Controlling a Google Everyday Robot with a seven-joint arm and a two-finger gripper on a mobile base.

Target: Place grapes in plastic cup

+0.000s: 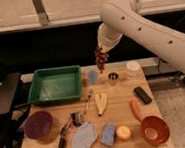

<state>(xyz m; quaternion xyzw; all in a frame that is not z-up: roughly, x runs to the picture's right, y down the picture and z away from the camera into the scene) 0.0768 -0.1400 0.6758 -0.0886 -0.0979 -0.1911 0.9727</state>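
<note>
My gripper point(101, 51) hangs from the white arm above the back middle of the table, shut on the bunch of dark red-purple grapes point(101, 61). The grapes dangle in the air, just above and to the right of the pale blue-grey plastic cup point(93, 77). The cup stands upright beside the green tray. The grapes are between the plastic cup and the small metal cup point(113, 77), higher than both.
A green tray point(55, 84) sits at back left, a white container point(132, 69) at back right. A carrot point(135, 109), black block point(142, 94), orange bowl point(154, 129), maroon bowl point(38, 125), banana point(101, 103), sponge point(108, 134), cloth point(84, 138) and utensils lie in front.
</note>
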